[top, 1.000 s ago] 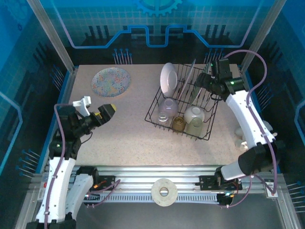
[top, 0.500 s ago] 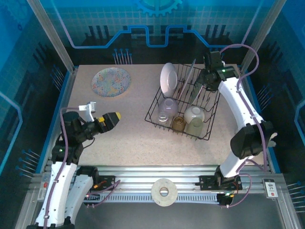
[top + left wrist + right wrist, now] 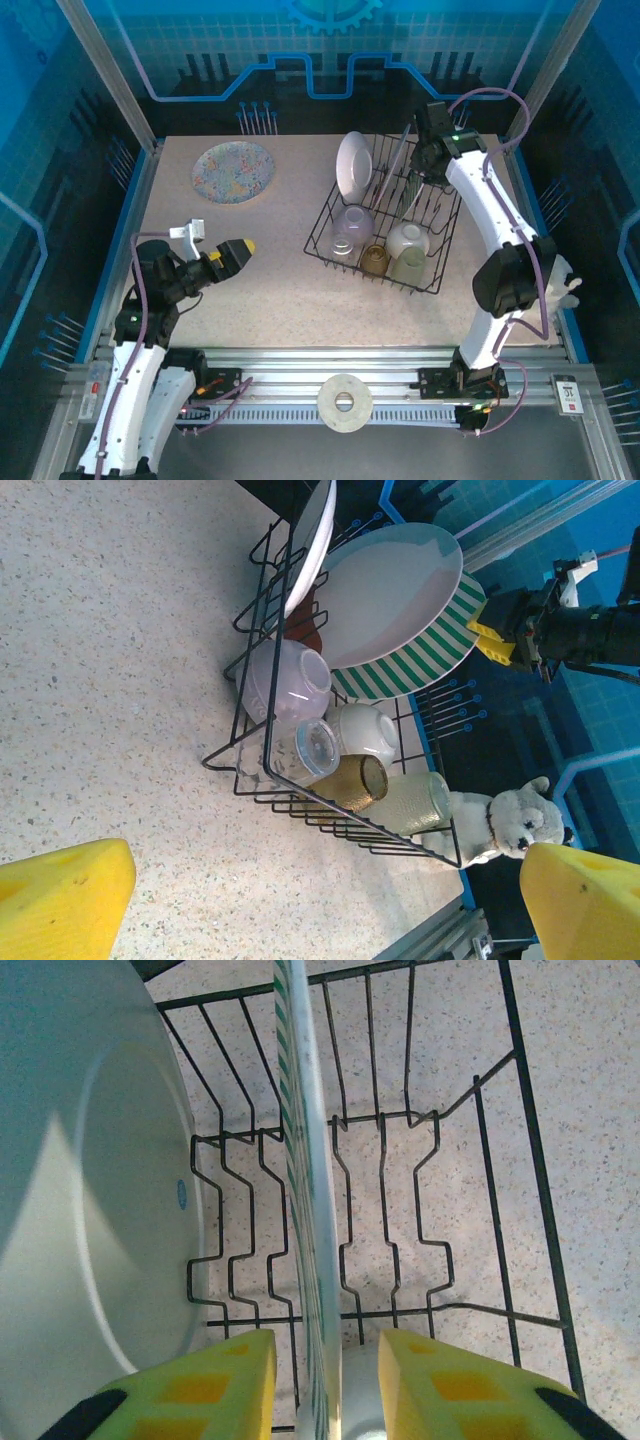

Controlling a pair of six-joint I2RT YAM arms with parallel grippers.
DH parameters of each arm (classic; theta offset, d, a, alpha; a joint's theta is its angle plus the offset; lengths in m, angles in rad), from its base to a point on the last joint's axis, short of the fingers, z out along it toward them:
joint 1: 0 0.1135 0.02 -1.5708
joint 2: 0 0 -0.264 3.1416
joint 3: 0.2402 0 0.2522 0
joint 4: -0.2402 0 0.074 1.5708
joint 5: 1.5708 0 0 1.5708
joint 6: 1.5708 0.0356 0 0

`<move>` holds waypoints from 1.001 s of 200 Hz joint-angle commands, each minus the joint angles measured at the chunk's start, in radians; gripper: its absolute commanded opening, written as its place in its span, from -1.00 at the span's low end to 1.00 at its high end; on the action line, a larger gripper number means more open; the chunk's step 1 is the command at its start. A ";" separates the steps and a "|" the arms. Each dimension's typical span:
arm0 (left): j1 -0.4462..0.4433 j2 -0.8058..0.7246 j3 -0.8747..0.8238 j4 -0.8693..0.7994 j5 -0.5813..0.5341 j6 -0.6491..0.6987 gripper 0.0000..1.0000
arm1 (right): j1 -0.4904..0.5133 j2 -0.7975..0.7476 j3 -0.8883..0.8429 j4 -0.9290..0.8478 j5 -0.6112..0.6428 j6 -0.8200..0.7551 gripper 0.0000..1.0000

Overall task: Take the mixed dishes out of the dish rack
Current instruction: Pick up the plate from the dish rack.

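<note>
The green-striped plate (image 3: 305, 1210) stands on edge in the back row of the dish rack (image 3: 312, 240), beside a plain white plate (image 3: 90, 1190). We find the right gripper (image 3: 325, 1360), already over that row a second ago, still there, its narrowed jaws astride the plate's rim with a slight gap each side. The left gripper (image 3: 325, 895), spread wide and empty, hangs well off the rack's left side; we cannot read the white plate's small blue mark.
</note>
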 commanded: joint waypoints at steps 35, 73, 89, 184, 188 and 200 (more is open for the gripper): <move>-0.004 -0.022 0.004 0.021 0.022 -0.007 0.99 | 0.010 0.048 0.052 -0.053 0.024 0.028 -0.49; -0.004 -0.023 0.006 0.022 0.022 -0.008 0.99 | 0.011 0.061 0.064 -0.060 0.022 0.026 -0.58; -0.004 -0.024 0.009 0.019 0.022 -0.005 0.99 | 0.012 0.061 0.064 -0.062 0.025 0.025 -0.69; -0.004 -0.023 0.005 0.081 0.104 -0.026 0.99 | 0.011 0.019 0.069 -0.055 0.056 0.020 -1.00; -0.004 -0.024 0.002 0.091 0.119 -0.031 0.99 | 0.011 0.014 0.070 -0.055 0.058 0.019 -1.00; -0.004 -0.023 -0.004 0.130 0.160 -0.047 0.99 | 0.011 0.003 0.072 -0.054 0.064 0.016 -1.00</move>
